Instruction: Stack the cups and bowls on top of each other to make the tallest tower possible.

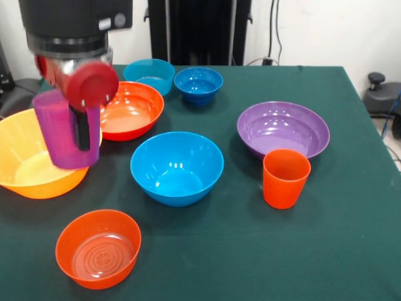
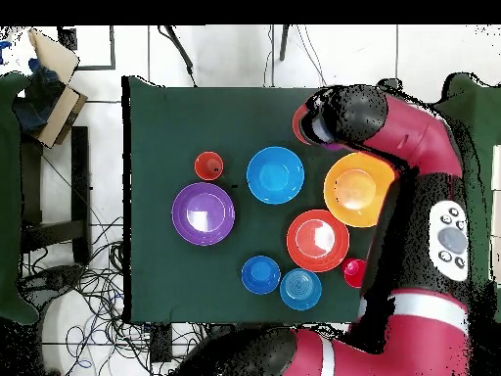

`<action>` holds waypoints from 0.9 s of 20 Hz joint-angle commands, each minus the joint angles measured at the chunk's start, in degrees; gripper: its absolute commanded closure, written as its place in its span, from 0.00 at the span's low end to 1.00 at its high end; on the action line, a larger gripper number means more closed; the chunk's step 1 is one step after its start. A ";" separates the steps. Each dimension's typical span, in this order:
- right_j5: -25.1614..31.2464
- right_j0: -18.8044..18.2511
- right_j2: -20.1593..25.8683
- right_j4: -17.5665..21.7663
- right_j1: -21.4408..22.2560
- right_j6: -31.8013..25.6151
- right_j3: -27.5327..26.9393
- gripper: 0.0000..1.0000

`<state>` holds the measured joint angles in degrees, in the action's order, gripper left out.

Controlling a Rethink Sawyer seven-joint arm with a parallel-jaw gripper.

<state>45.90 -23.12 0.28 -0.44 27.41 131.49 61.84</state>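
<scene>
My gripper (image 1: 69, 143) is shut on the purple cup (image 1: 62, 135) and holds it upright in the air, in front of the large yellow-orange bowl (image 1: 31, 166) at the front view's left. One black finger (image 1: 81, 128) lies along the cup's side. In the overhead view the arm's head (image 2: 338, 117) hides the cup. The orange cup (image 1: 286, 177) stands alone in front of the wide purple bowl (image 1: 283, 128). A small red round thing (image 2: 354, 272), perhaps the red cup, shows beside the orange-red bowl (image 2: 317, 240). No tower stands.
The medium blue bowl (image 1: 177, 166) is mid-table. The orange-red bowl (image 1: 128, 110) sits behind it. The teal bowl (image 1: 149, 75) and small blue bowl (image 1: 198, 83) stand at the far edge. The small orange bowl (image 1: 98, 248) is near the front left.
</scene>
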 commanded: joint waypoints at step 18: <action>26.09 2.65 9.14 6.66 -21.38 -13.22 -37.84 1.00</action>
<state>63.71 -22.58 4.48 2.45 8.91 131.23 31.20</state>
